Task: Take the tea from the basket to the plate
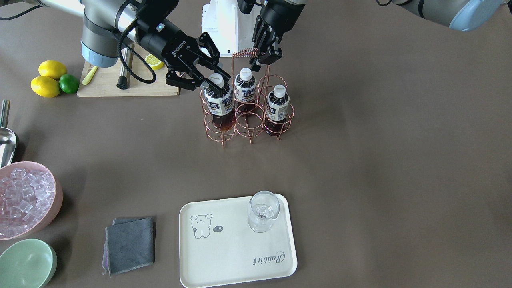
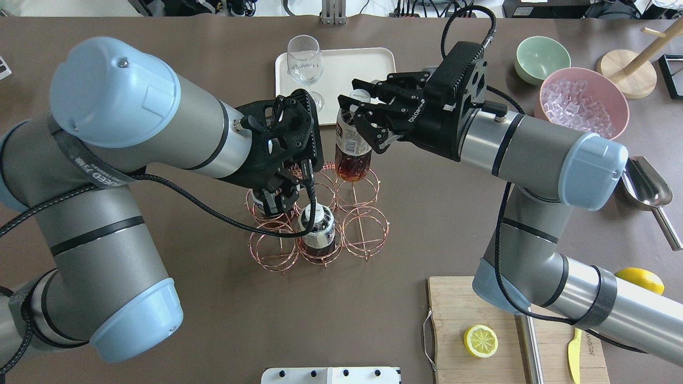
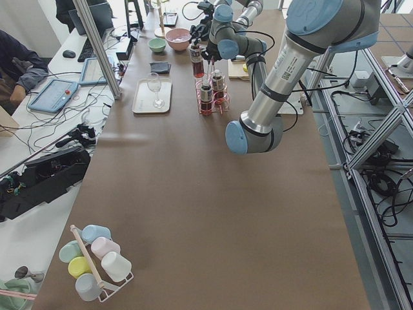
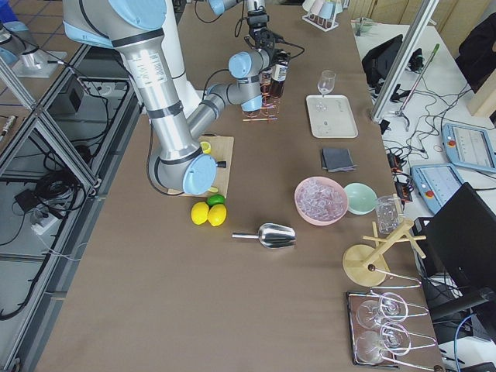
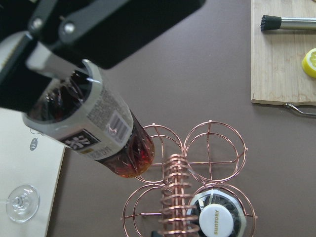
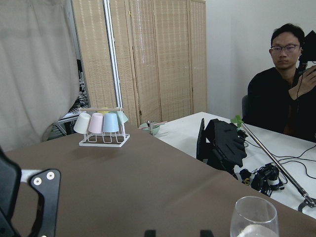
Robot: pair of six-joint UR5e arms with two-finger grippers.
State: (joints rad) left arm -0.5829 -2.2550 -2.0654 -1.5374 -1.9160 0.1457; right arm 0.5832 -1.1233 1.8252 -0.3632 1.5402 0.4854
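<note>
The copper wire basket stands mid-table. My right gripper is shut on the cap end of one tea bottle. The bottle is tilted and its base hangs just over a ring cell; it also shows in the overhead view and the left wrist view. Two more tea bottles stand in cells. My left gripper is shut on the coiled handle. The cream plate lies near the front edge, with a stemmed glass on its corner.
A wooden cutting board with a lemon half lies behind my right arm, beside two lemons and a lime. A pink bowl of ice, a mint-green bowl, a metal scoop and a grey cloth lie beside the plate.
</note>
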